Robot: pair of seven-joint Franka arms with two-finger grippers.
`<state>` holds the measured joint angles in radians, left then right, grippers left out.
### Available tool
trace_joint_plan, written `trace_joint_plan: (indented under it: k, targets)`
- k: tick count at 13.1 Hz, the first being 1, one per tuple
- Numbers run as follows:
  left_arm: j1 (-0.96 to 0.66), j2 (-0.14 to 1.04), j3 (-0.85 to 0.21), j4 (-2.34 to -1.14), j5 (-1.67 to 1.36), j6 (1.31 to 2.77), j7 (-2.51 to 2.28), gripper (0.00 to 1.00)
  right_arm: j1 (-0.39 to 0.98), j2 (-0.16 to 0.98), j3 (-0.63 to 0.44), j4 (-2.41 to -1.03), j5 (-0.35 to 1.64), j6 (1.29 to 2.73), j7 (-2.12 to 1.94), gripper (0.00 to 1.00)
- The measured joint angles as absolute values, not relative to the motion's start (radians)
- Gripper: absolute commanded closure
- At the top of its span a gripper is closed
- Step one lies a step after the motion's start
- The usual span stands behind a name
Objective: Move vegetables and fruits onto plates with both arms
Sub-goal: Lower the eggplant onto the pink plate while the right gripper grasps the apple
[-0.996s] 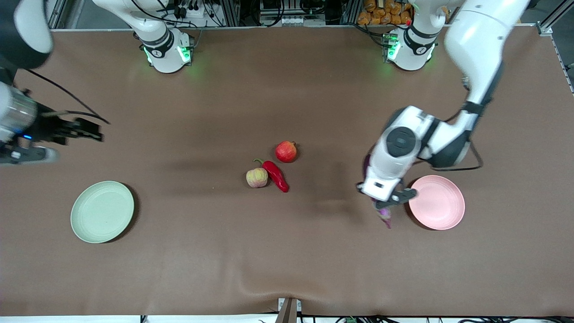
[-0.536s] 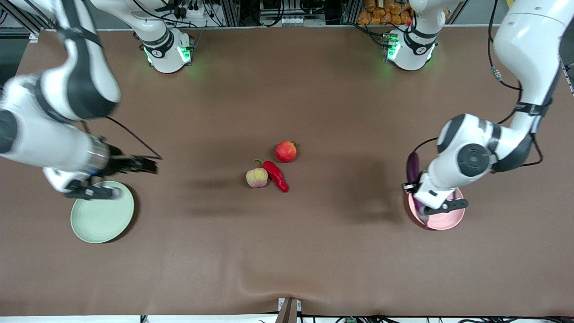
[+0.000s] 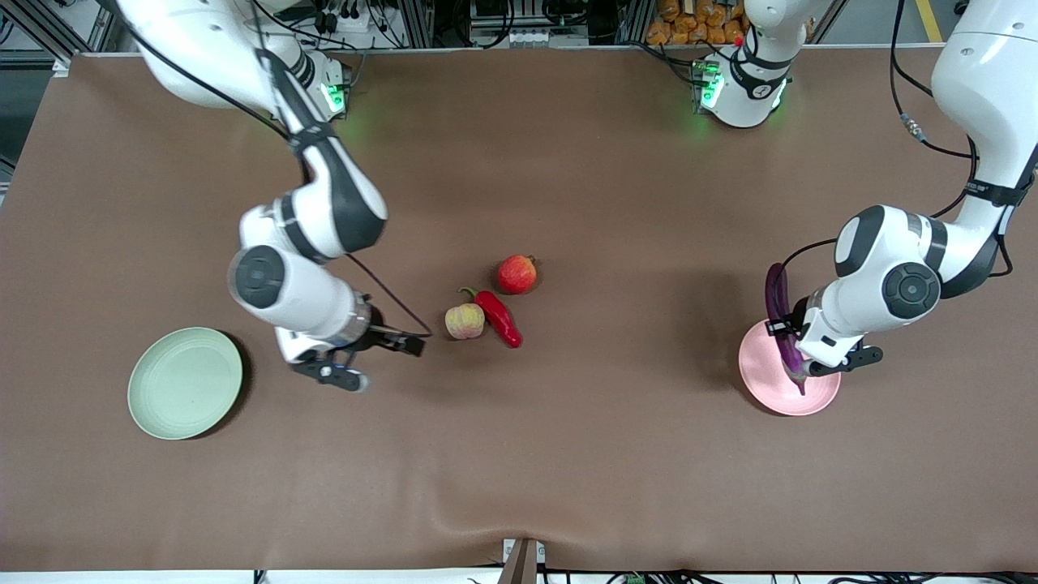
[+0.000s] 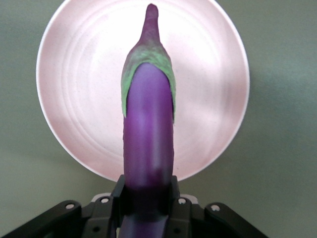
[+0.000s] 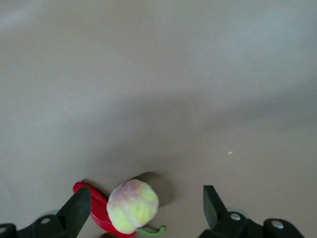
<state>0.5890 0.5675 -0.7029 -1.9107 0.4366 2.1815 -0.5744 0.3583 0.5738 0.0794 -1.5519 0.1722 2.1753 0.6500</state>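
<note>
Front view: the left gripper (image 3: 797, 357) hangs over the pink plate (image 3: 770, 389), its jaws clamped on the purple eggplant (image 3: 780, 316), which is held roughly level with its green-capped stem end pointing out over the plate. In the left wrist view the eggplant (image 4: 148, 139) fills the middle and covers much of the pink plate (image 4: 213, 74) beneath it.

The right gripper (image 3: 381, 341) is over bare counter (image 3: 519, 470) between the green plate (image 3: 185, 383) and the cluster of produce at mid-counter, its jaws spread wide and holding nothing. The right wrist view shows the pale ribbed fruit (image 5: 132, 206) ahead of those jaws, with the red chili pepper (image 5: 94, 208) partly hidden by it.

In the front view the pale ribbed fruit (image 3: 465, 321) and the red chili pepper (image 3: 499, 318) lie touching, and the red pomegranate (image 3: 517, 274) sits just beside them, farther from the camera. The green plate lies toward the right arm's end of the counter, with nothing on it.
</note>
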Motion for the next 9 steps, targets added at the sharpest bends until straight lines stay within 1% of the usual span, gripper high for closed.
trace_joint_plan:
  k: [3, 9]
  targets:
    - [0.619, 0.571, -0.703, -1.913, 0.468, 2.200, -0.570, 1.00, 0.427, 0.626, 0.078, -1.544, 0.172, 2.193, 0.668, 0.00]
    - [0.652, 0.622, -0.702, -1.915, 0.488, 2.258, -0.569, 1.00, 0.475, 0.679, 0.075, -1.542, 0.151, 2.208, 0.668, 0.00]
